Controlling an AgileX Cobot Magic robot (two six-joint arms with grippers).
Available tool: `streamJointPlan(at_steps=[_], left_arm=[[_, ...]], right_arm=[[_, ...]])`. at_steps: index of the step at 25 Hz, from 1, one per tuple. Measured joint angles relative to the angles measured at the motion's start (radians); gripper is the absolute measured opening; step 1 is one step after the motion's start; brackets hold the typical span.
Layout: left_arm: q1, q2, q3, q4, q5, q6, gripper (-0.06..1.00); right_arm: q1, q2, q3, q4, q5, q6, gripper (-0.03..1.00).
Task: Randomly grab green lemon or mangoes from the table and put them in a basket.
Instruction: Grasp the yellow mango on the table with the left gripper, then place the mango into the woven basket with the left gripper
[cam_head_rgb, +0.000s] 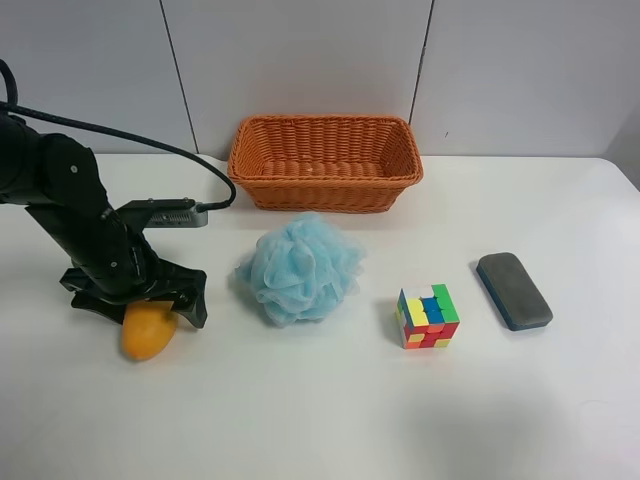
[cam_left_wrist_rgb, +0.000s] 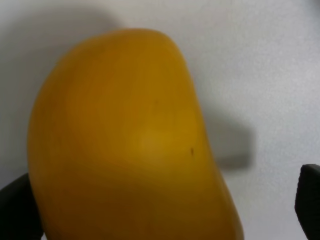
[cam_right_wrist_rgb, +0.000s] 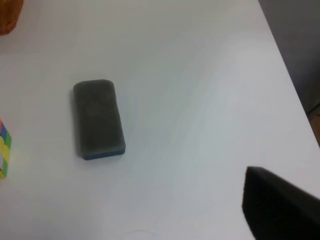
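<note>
The left hand, on a low-bent arm at lower left, spreads astride the mango on the bench, hiding its upper end. The right hand shows only a dark corner; grip unreadable.

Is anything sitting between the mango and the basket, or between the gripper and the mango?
Nothing separates the left gripper from the mango; its jaws straddle it. Toward the basket, the blue bath puff lies just beside the straight line.
</note>
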Motion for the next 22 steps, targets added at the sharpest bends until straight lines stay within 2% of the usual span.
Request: streamJointPlan(at_steps=[2, 4, 5, 6, 7, 17, 22], left_arm=[[0.000, 0.000, 0.000, 0.000, -0.001, 0.000, 0.99], [0.000, 0.000, 0.000, 0.000, -0.001, 0.000, 0.92], [0.000, 0.000, 0.000, 0.001, -0.001, 0.000, 0.82], [0.000, 0.000, 0.000, 0.001, -0.001, 0.000, 0.67], [0.000, 0.000, 0.000, 0.002, -0.001, 0.000, 0.63], [0.000, 0.001, 0.000, 0.002, 0.008, 0.000, 0.64], [0.000, -0.070, -0.019, 0.011, 0.088, 0.000, 0.64]], right_arm=[[0.000, 0.000, 0.000, 0.000, 0.000, 0.000, 0.98], [0.000, 0.000, 0.000, 0.000, 0.000, 0.000, 0.98], [0.000, 0.000, 0.000, 0.000, 0.000, 0.000, 0.98], [0.000, 0.000, 0.000, 0.000, 0.000, 0.000, 0.98], [0.000, 0.000, 0.000, 0.000, 0.000, 0.000, 0.98], [0.000, 0.000, 0.000, 0.000, 0.000, 0.000, 0.98], [0.000, 0.000, 0.000, 0.000, 0.000, 0.000, 0.98]])
